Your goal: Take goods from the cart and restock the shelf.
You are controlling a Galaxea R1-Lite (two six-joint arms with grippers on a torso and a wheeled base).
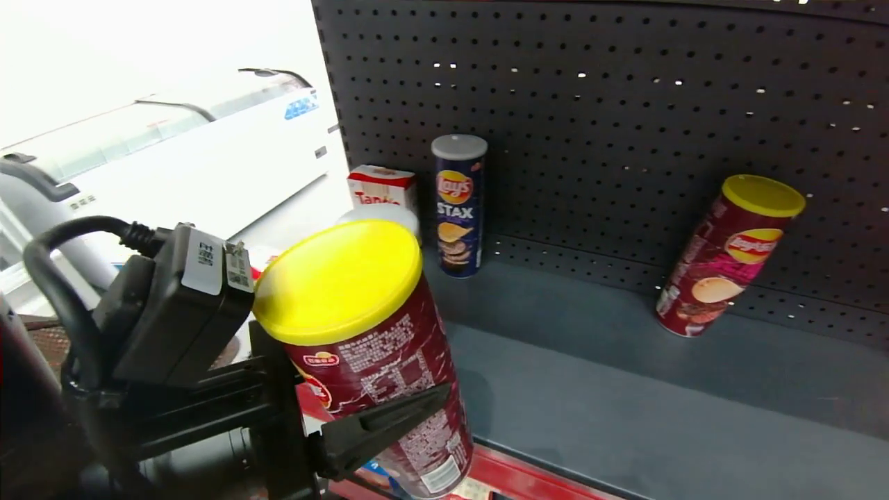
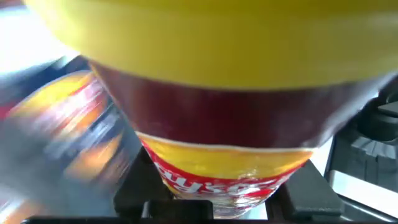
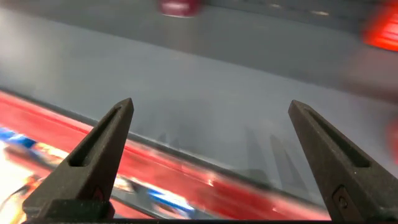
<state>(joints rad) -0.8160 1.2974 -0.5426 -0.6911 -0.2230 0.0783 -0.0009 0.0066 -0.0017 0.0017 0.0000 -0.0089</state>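
The left claw (image 1: 368, 423) is clamped on a maroon can (image 1: 368, 333) with a yellow lid. One dark finger (image 1: 389, 420) crosses the can's lower body, and the opposite finger is hidden behind it. The can stands nearly upright in the grip, its lid tipped a little toward the camera. In the left wrist view the can (image 2: 217, 118) is pressed close to the lens, with its yellow lid rim uppermost in the picture.

The held can is at the left front corner of the shelf (image 1: 625, 389), with its base down by the red front rim (image 1: 528, 479). Whether it touches the shelf cannot be told.

Just behind the lid shows a pale lid (image 1: 389, 214), then a red-and-white box (image 1: 380, 186). Beside the box a blue can (image 1: 458, 208) stands upright against the pegboard (image 1: 625, 104). Well to the right, a second maroon can (image 1: 722, 260) stands upright in front of the pegboard.

The right claw (image 3: 211, 109) is spread wide with nothing between its fingers (image 3: 106, 143). It hangs over the shelf's red rim (image 3: 186, 174), with the grey shelf board (image 3: 217, 62) beyond.
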